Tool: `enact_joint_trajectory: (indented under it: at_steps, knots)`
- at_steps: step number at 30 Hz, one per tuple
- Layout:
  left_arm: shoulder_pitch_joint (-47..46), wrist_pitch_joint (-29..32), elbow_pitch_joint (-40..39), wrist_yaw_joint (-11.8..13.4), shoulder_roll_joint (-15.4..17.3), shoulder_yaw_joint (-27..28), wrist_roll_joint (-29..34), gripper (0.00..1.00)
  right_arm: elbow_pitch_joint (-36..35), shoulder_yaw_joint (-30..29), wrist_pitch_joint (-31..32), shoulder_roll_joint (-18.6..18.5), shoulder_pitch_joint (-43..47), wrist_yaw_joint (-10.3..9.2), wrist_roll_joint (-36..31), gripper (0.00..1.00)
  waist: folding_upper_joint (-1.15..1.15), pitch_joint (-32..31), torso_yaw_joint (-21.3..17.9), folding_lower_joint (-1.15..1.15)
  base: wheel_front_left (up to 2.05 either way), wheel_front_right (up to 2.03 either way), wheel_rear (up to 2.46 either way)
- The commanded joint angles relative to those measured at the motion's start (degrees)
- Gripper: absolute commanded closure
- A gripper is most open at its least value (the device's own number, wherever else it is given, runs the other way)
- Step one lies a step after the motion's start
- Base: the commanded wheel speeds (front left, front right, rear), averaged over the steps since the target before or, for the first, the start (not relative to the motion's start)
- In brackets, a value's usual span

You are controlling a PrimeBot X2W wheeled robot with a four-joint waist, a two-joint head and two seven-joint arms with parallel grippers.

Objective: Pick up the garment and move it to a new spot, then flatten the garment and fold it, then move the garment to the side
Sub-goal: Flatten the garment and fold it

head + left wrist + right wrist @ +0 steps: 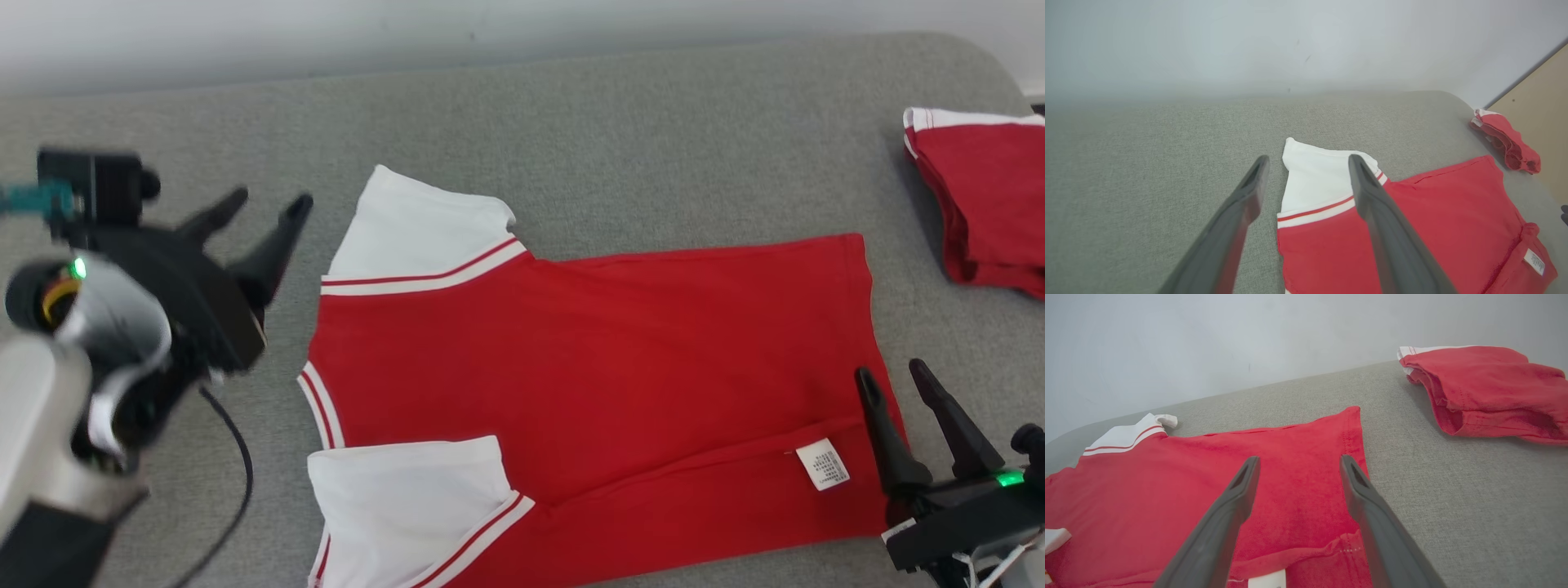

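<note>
Left gripper: fingers spread wide, nothing held; raised at the left, tilted toward the far white sleeve. Pale forearm below it, black cable hanging.
Right gripper: fingers spread wide, nothing held; pointing forward over the hem corner, beside the white label.
Red shirt: lying flat mid grey surface, near edge folded over.
Folded red garment: far right, well apart.
</note>
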Motion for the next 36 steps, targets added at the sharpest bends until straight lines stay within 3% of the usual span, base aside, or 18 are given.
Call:
enact_joint_trajectory:
  at_steps: [1, 7, 14, 24, 34, 35, 36]
  knots:
    - [-3.01, 1.96, 1.86, -0.23, 0.07, -0.39, -0.53, 0.0, -0.21, 0.41, 0.01, -0.03, -0.93, -0.15, -0.47, 0.0, -0.01, 3.05, -2.28, -0.01, 0.0, 0.0, 0.0]
    - [-17.33, 12.49, 14.17, -2.48, 0.66, -4.01, 0.6, 0.0, -0.36, 2.4, 0.01, 1.13, -4.39, -0.15, -1.06, 0.0, -0.01, 7.68, -6.15, -0.01, 0.0, 0.0, 0.0]
    - [-25.76, 20.5, 23.43, -4.7, 1.77, -7.51, 2.29, 0.0, -0.08, 3.26, 0.01, 3.4, -6.27, -0.15, -1.99, 0.0, -0.01, 10.93, -10.07, -0.01, 0.0, 0.0, 0.0]
    - [-30.04, 22.34, 30.23, -6.2, 2.02, -11.01, 4.96, 0.0, -0.01, 3.66, 0.01, 5.16, -7.19, -0.15, -1.72, 0.0, -0.01, 12.96, -12.85, -0.01, 0.0, 0.0, 0.0]
    - [-31.05, 22.83, 32.72, -7.11, 2.19, -13.48, 6.23, 0.0, 0.14, 3.16, 0.01, 5.35, -7.25, -0.15, -1.53, 0.0, -0.01, 12.95, -12.87, -0.01, 0.0, 0.0, 0.0]
    - [-31.19, 22.59, 32.84, -7.17, 2.19, -13.64, 6.35, 0.02, 0.13, 3.37, 0.01, 5.29, -7.42, -0.15, -1.55, 0.0, -0.01, 12.98, -12.81, -0.01, 0.0, 0.0, 0.0]
    - [-31.28, 22.45, 32.99, -7.16, 2.13, -13.82, 6.33, 0.48, 0.18, 3.47, 0.01, 5.21, -7.61, -0.15, -1.56, 0.0, -0.01, 13.01, -12.74, -0.01, 0.0, 0.0, 0.0]
